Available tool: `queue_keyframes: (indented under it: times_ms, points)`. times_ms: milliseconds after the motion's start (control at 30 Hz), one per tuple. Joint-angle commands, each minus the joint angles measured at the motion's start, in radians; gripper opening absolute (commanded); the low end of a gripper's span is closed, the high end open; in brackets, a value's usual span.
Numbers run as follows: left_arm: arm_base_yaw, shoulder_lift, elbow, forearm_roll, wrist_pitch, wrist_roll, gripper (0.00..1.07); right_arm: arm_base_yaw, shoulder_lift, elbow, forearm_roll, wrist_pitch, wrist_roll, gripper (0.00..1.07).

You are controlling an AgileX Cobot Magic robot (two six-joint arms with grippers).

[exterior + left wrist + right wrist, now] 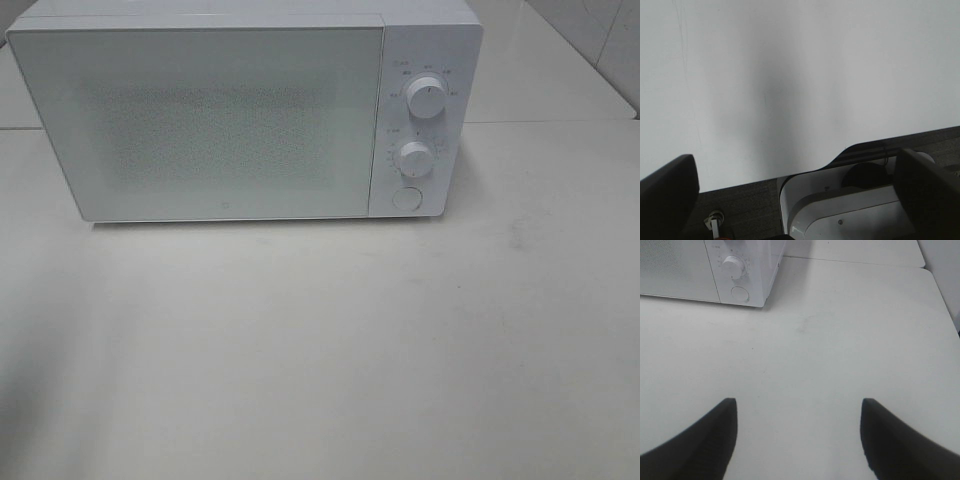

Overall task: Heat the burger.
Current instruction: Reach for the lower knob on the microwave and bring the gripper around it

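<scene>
Burger unseen, microwave shut, left gripper and right gripper spread empty, so best press round button squarely first.

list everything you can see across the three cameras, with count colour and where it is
white box-shaped microwave oven: one, white, at the back of the table, door shut
round dial knobs: two, white, one above the other on the panel at the right of the microwave's front
round push button: one, white, just under the lower knob
flat white table: one, white, carries the microwave
burger: none in view in any camera
left gripper: one, black fingers, open, holding nothing, near an edge of the table
right gripper: one, black fingers, open, holding nothing, above the table in front of the microwave's panel side
</scene>
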Motion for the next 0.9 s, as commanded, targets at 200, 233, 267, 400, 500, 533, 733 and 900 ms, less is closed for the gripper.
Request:
queue_keyframes:
  times_ms: [200, 233, 267, 400, 500, 533, 733, 900]
  points:
    - [0.002, -0.232, 0.132, 0.020, -0.001, -0.008, 0.98, -0.005, -0.027, 0.003, 0.000, -0.003, 0.003, 0.68]
    - [0.002, -0.266, 0.140, 0.020, -0.001, -0.012, 0.98, -0.005, -0.027, 0.003, 0.000, -0.003, 0.003, 0.68]
    - [0.002, -0.338, 0.161, 0.021, -0.001, -0.046, 0.98, -0.005, -0.027, 0.003, 0.000, -0.003, 0.003, 0.68]
    - [0.002, -0.437, 0.177, 0.032, -0.030, -0.064, 0.98, -0.005, -0.027, 0.003, 0.000, -0.003, 0.003, 0.68]
    - [0.002, -0.545, 0.177, 0.051, -0.031, -0.078, 0.98, -0.005, -0.027, 0.003, 0.000, -0.003, 0.003, 0.68]
    - [0.002, -0.604, 0.177, 0.060, -0.031, -0.079, 0.98, -0.005, -0.027, 0.003, 0.000, -0.003, 0.003, 0.68]
    - [0.002, -0.744, 0.177, 0.060, -0.031, -0.079, 0.98, -0.005, -0.027, 0.003, 0.000, -0.003, 0.003, 0.68]
    - [0.002, -0.918, 0.177, 0.060, -0.031, -0.078, 0.98, -0.005, -0.027, 0.003, 0.000, -0.003, 0.003, 0.68]
